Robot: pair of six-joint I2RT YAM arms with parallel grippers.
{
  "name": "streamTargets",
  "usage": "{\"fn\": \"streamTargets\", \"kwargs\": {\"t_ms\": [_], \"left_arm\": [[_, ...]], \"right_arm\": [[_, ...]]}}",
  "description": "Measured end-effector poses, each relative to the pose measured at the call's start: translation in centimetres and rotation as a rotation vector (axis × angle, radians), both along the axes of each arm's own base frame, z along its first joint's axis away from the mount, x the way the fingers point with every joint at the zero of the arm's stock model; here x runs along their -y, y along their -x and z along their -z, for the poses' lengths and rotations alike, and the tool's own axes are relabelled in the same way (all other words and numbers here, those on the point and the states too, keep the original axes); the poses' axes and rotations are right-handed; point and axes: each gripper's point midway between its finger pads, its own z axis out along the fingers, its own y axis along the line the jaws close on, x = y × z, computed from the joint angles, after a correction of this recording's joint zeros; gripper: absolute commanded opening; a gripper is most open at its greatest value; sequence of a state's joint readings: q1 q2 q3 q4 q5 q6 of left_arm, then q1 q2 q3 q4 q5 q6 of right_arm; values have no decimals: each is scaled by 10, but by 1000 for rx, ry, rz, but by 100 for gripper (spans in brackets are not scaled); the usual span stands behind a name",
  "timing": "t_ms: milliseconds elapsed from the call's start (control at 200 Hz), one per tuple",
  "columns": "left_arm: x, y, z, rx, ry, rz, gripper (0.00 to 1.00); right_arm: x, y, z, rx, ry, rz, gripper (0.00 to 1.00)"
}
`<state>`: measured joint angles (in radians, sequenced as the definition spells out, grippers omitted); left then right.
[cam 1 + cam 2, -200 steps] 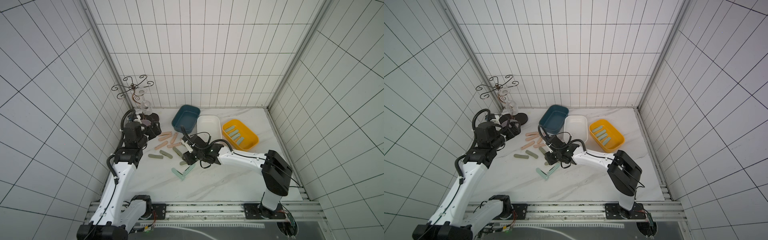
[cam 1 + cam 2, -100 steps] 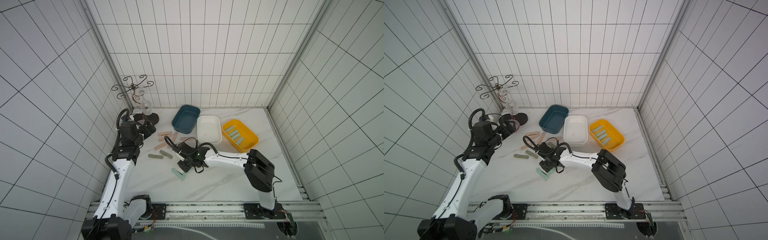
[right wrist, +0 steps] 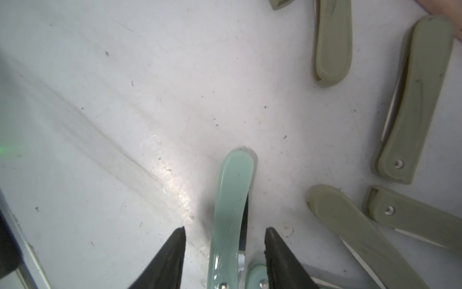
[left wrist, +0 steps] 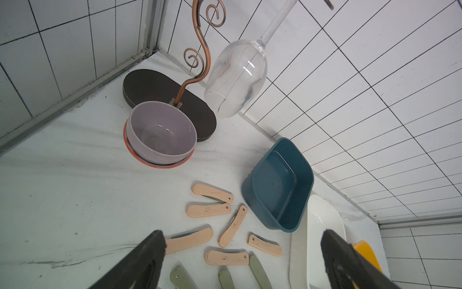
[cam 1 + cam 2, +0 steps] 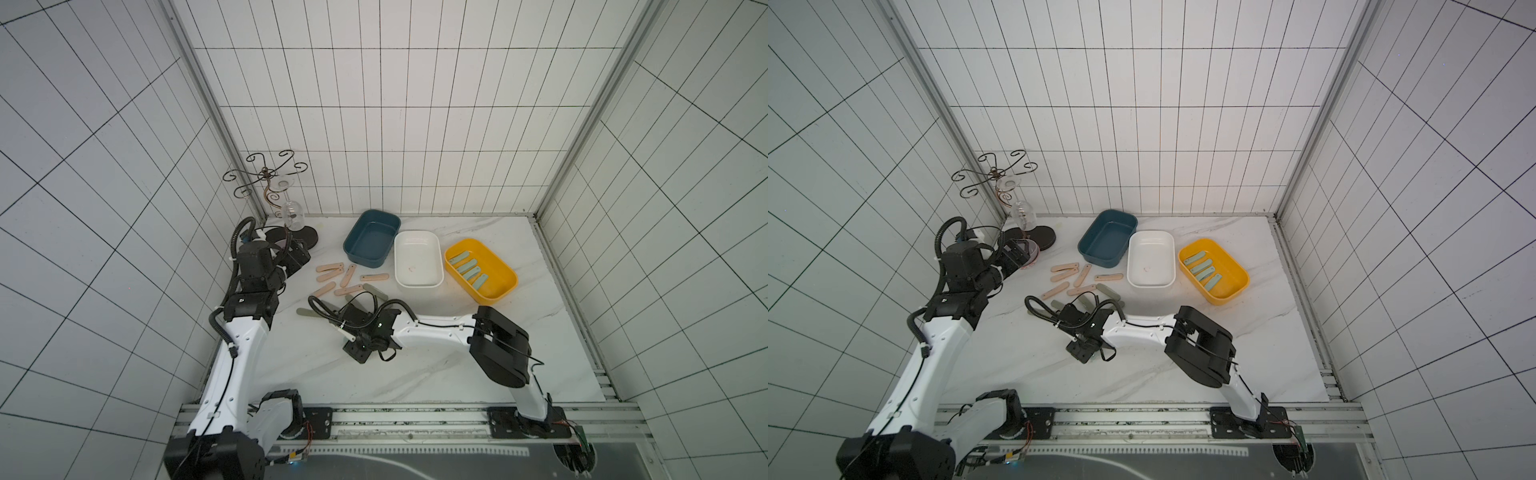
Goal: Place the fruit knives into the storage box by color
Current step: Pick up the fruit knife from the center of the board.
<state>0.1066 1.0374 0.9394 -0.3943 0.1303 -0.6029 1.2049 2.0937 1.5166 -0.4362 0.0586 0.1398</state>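
My right gripper stands open low over the table, its jaws on either side of a pale mint fruit knife without touching it. A second mint knife lies by one fingertip. Olive knives lie close by. In both top views the right wrist hides the mint pair. Several peach knives and olive knives lie left of the storage boxes: blue, white and yellow, the yellow one holding several mint knives. My left gripper hangs open, empty, behind the peach knives.
A wire glass rack on a dark base stands in the back left corner with a wine glass hanging from it. A grey bowl on an orange-rimmed saucer sits beside it. Tiled walls close three sides.
My right arm has swung left and towards the front, coming down over the two mint knives, and its jaws have widened slightly. The left arm has shifted a little left.
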Motion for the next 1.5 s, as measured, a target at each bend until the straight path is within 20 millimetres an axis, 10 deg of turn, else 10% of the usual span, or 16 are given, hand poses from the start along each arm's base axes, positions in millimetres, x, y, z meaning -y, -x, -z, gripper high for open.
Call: {"fn": "streamTargets", "kwargs": {"t_ms": [1499], "left_arm": [[5, -3, -2, 20, 45, 11, 97]], "right_arm": [[-7, 9, 17, 18, 44, -29, 27]]}}
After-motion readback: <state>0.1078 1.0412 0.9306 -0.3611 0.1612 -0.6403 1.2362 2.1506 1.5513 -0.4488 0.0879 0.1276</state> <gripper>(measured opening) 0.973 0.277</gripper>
